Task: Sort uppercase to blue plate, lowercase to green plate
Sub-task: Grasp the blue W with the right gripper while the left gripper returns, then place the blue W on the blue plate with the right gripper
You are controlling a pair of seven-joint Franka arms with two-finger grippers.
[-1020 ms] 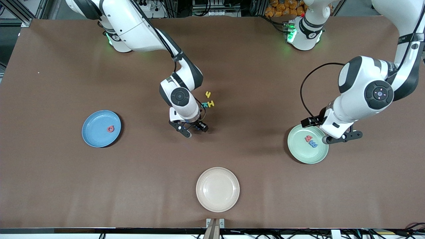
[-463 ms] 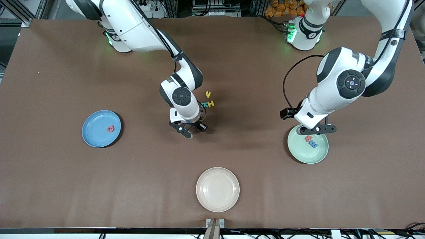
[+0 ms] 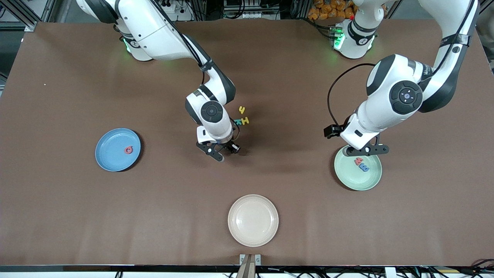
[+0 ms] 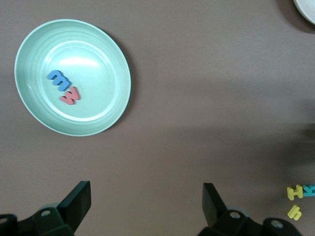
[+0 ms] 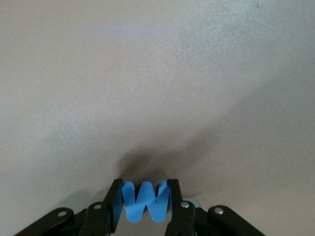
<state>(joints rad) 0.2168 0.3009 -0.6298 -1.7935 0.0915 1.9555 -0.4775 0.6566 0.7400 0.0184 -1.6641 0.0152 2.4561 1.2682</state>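
Brown table (image 3: pixel 77 216) carries blue plate (image 3: pixel 110 156), green plate (image 3: pixel 370 181), cream plate (image 3: pixel 252 235), loose letters (image 3: pixel 242 118).

I see bare brown bench (image 3: pixel 173 185) btwn right claw (image 3: pixel 223 151), which pinches the blue W (image 5: pixel 145 200), and the blue plate (image 3: pixel 110 159). On that plate only the red G (image 3: pixel 128 149) takes room. Yellow h (image 3: pixel 242 110), yellow H (image 3: pixel 244 121) and a teal letter (image 3: pixel 237 122) crowd just beside the right wrist. Left claw (image 3: pixel 366 151), fingers spread, hangs over the green plate (image 3: pixel 366 181) rim. Cream plate (image 3: pixel 252 220) sits nearer the cam, well apart.
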